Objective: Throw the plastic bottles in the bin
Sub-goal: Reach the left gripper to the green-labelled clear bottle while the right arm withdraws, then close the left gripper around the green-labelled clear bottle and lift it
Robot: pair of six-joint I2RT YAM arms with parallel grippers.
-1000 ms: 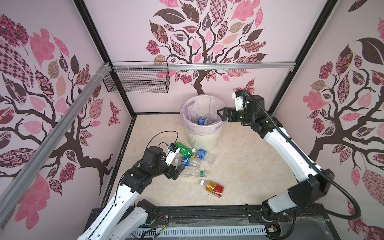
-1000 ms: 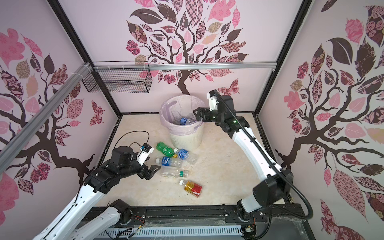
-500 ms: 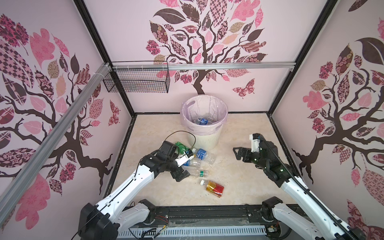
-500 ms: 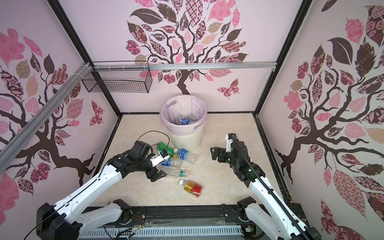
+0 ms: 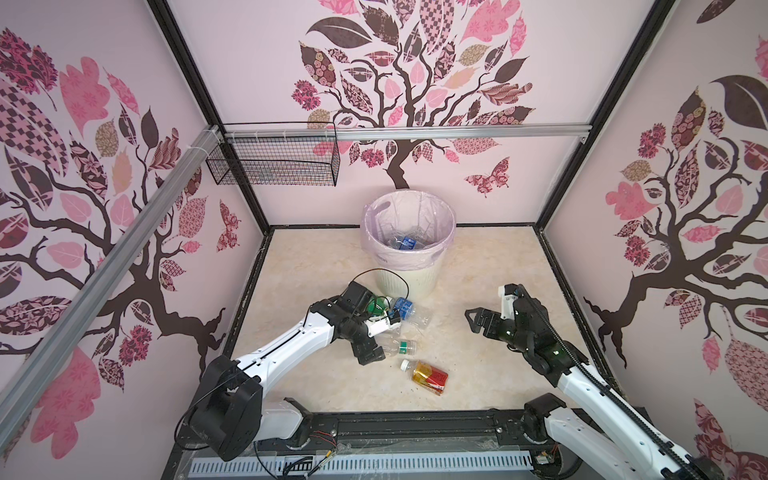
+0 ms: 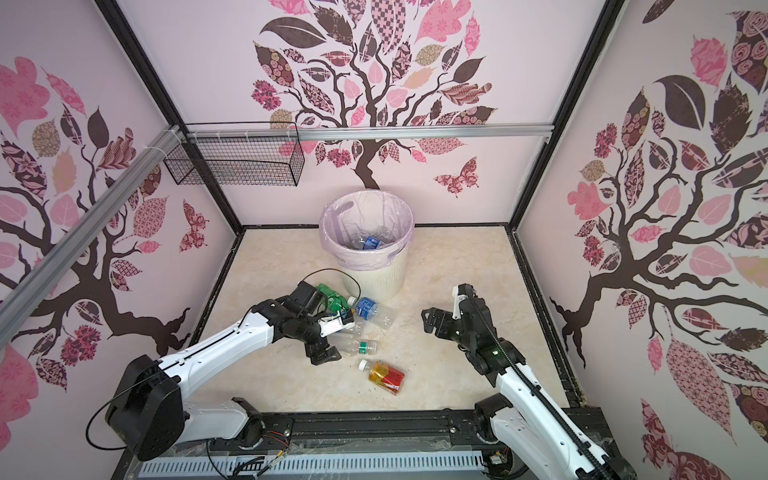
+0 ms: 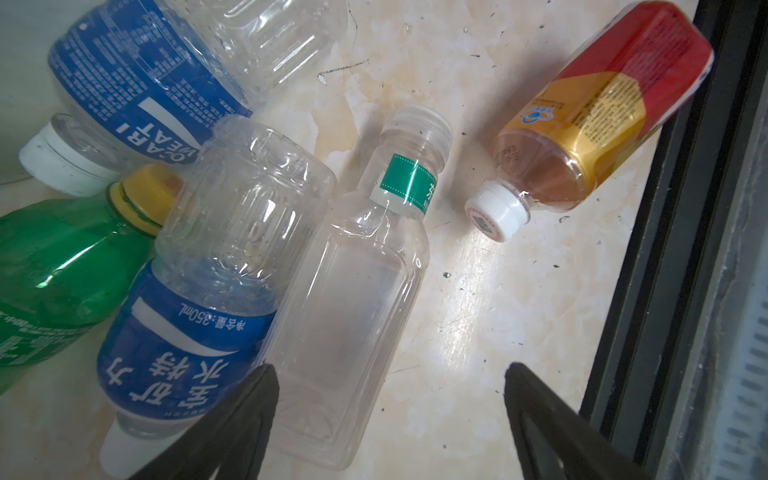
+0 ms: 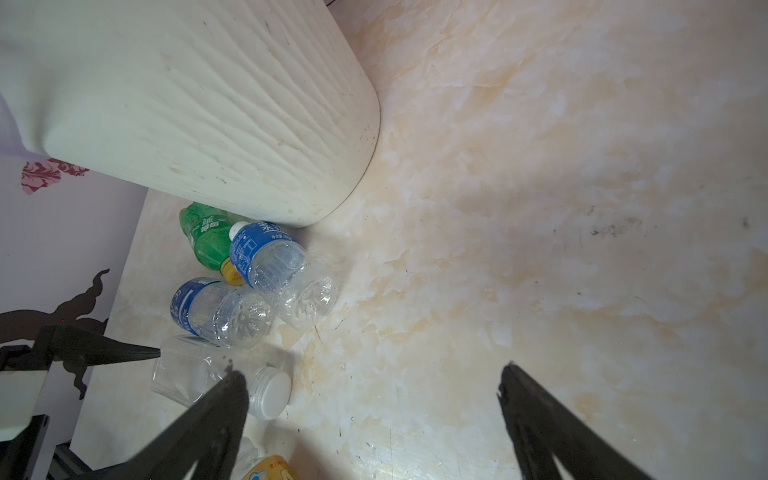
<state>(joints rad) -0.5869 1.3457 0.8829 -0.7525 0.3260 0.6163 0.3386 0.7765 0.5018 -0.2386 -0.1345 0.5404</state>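
The cream ribbed bin (image 5: 409, 282) (image 8: 208, 104) with a pink bag stands at the back and holds several bottles (image 5: 405, 241). In front of it lie a green bottle (image 5: 376, 305) (image 7: 62, 257), two blue-labelled clear bottles (image 7: 199, 299) (image 7: 145, 83), a square clear bottle (image 5: 399, 347) (image 7: 353, 291) and an amber bottle (image 5: 430, 376) (image 7: 582, 137). My left gripper (image 5: 384, 340) (image 7: 388, 368) hangs open low over the square bottle's base, holding nothing. Off to the right, my right gripper (image 5: 473, 326) (image 8: 370, 371) stands open and empty above bare floor.
A black wire basket (image 5: 274, 160) hangs on the back wall at the left. A black cable loop (image 5: 386, 274) arches beside the bin. A black frame rail (image 5: 415, 424) borders the floor at the front.
The right arm has drawn back from above the bin to low over the floor at the right. The left gripper has moved right, over the bottle cluster.
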